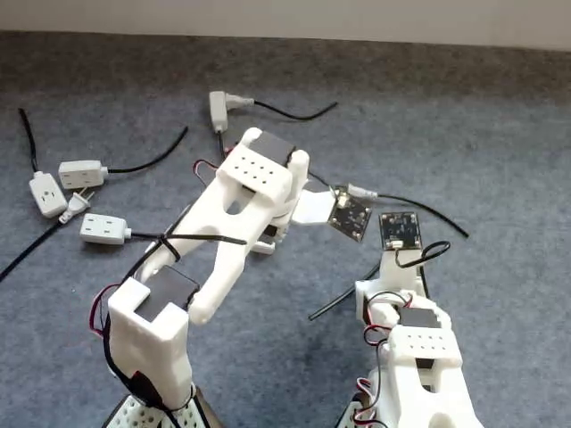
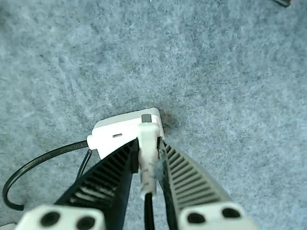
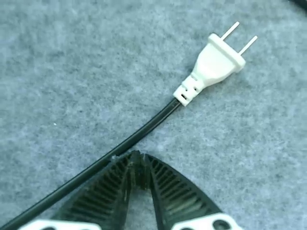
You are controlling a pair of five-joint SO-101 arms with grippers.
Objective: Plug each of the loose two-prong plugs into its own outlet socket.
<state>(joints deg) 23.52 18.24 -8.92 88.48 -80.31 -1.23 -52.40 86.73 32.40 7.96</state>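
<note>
My left gripper (image 2: 147, 143) is shut on a white two-prong plug (image 2: 148, 160), whose front end touches a white outlet socket (image 2: 120, 134) lying on the grey carpet. The plug's prongs are hidden. A black cable (image 2: 33, 165) leaves that socket. In the high view the left arm (image 1: 254, 183) stretches to the middle of the carpet and covers its own gripper. My right gripper (image 3: 137, 160) is shut with nothing between its fingers, right beside a black cable (image 3: 144, 129). That cable ends in a loose white plug (image 3: 216, 60) with both prongs bare. The right arm (image 1: 419, 343) stands at the front right.
Three white outlet sockets lie at the far left (image 1: 82, 173) (image 1: 42, 193) (image 1: 101, 228), with a small loose plug (image 1: 76, 206) between them. Another socket (image 1: 219, 109) lies at the back. Black cables trail across the carpet (image 1: 500, 134).
</note>
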